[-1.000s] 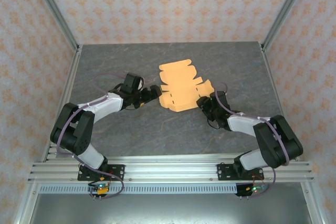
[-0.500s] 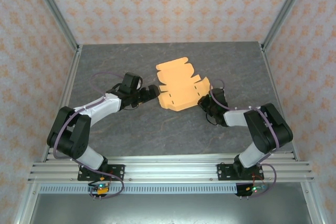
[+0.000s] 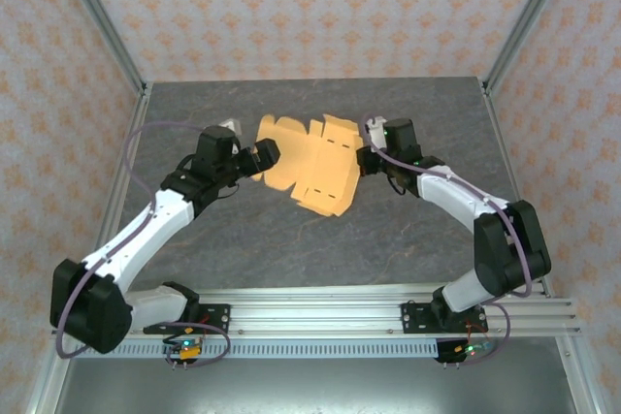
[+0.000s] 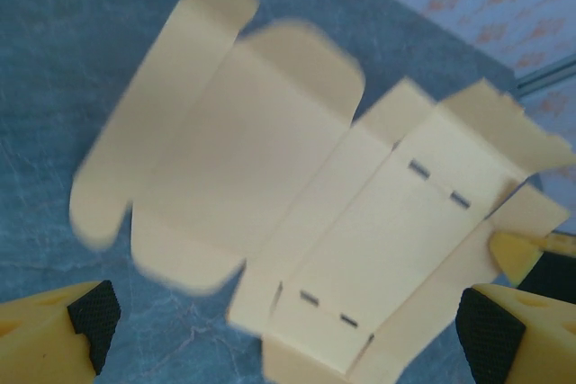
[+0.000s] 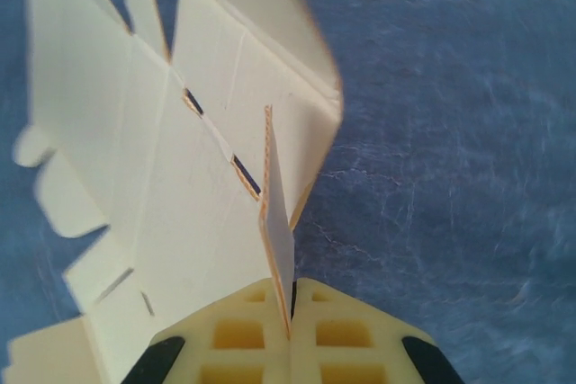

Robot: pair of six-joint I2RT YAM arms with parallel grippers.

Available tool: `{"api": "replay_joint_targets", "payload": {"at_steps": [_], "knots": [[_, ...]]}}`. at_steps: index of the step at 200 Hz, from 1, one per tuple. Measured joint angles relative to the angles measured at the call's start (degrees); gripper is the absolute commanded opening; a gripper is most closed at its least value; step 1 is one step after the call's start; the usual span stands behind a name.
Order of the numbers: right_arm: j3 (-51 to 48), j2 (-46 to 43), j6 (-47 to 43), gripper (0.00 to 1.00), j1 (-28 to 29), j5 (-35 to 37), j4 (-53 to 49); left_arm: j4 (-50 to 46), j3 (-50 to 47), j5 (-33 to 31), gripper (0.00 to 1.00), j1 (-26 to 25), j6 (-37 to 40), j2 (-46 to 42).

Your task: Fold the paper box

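Paper box [image 3: 310, 167]: flap pinched in right jaws; left jaws wide.

The bench [image 3: 243, 230] is a dark grey, matte slab veined with paler marbling. An aluminium rail [image 3: 320, 315] runs along its near edge. Over its middle, toward the far side, is the paper box [image 3: 310, 167], an unfolded tan cardboard cut-out with slotted panels and rounded flaps. It is tilted, and whether its lower edge touches the surface cannot be told.
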Motion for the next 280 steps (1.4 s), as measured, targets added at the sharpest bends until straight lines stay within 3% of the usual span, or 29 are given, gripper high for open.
{"api": "replay_joint_targets", "payload": {"at_steps": [25, 48, 72, 103, 176, 241, 267, 280], "knots": [[8.59, 1.79, -21.42, 0.00, 0.07, -1.95, -14.43, 0.46, -0.55, -2.84, 1.00, 0.00, 2.08, -4.31], [19.74, 7.26, -36.92, 0.00, 0.81, 1.05, -25.42, 1.88, -0.61, -2.58, 1.00, 0.00, 5.38, -5.16], [26.75, 12.48, -48.24, 0.00, 2.84, 6.82, -30.42, 4.72, -0.61, 1.70, 1.00, 0.00, 8.92, -1.38], [28.17, 16.31, -58.40, 0.01, 7.34, 9.22, -31.28, 11.74, -2.62, 7.80, 1.00, 0.00, 10.91, 7.08], [26.21, 16.65, -64.46, 0.03, 10.19, 8.66, -28.00, 24.41, -5.81, 21.70, 1.00, -0.48, 13.60, 18.84], [24.81, 16.65, -64.24, 0.00, 9.31, 5.90, -28.06, 33.31, -7.61, 32.92, 1.00, -1.68, 11.96, 21.22], [24.81, 16.65, -63.32, 0.00, 8.39, 3.80, -28.22, 33.42, -7.39, 34.42, 0.93, -2.47, 12.11, 23.69], [24.81, 16.65, -62.90, 0.00, 8.20, 2.95, -28.24, 33.42, -7.39, 34.64, 0.82, -2.80, 11.80, 25.38]]}}
